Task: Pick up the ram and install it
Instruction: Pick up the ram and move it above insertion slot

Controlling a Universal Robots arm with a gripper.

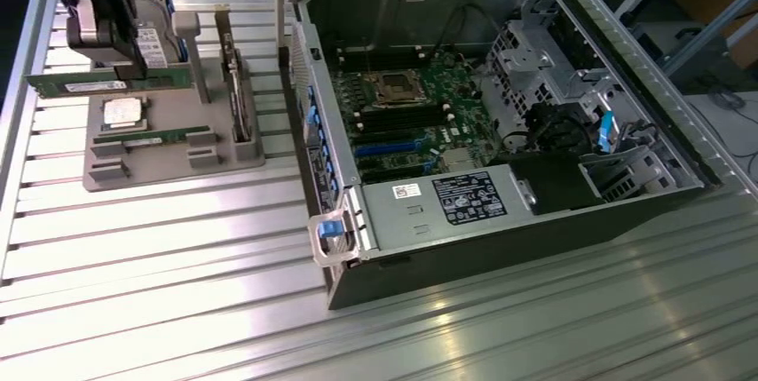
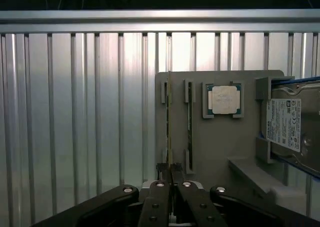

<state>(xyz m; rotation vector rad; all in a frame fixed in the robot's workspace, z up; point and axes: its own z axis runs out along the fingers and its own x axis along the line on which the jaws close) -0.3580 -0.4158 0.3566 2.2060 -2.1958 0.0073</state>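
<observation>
My gripper (image 2: pixel 170 176) is pinched narrow on the ram (image 2: pixel 169 119), fingers closed on its flat faces at about mid-length. I judge that the right place to hold it. The stick looks light, thin and stiff, but brittle, with small chips and contacts that should not be squeezed or scraped, and it would twist if held by one end. From my wrist it is only an edge-on line over the grey tray (image 2: pixel 210 152), just beside the second stick (image 2: pixel 189 117) resting in its slot. Beyond those are the square processor (image 2: pixel 223 99) and the hard drive (image 2: pixel 287 124). The exterior view adds the ram's green face (image 1: pixel 71 86), level and seemingly clear of the tray. Farther off on the counter (image 1: pixel 177 265), the open computer case (image 1: pixel 367 8) stands at that view's right.
</observation>
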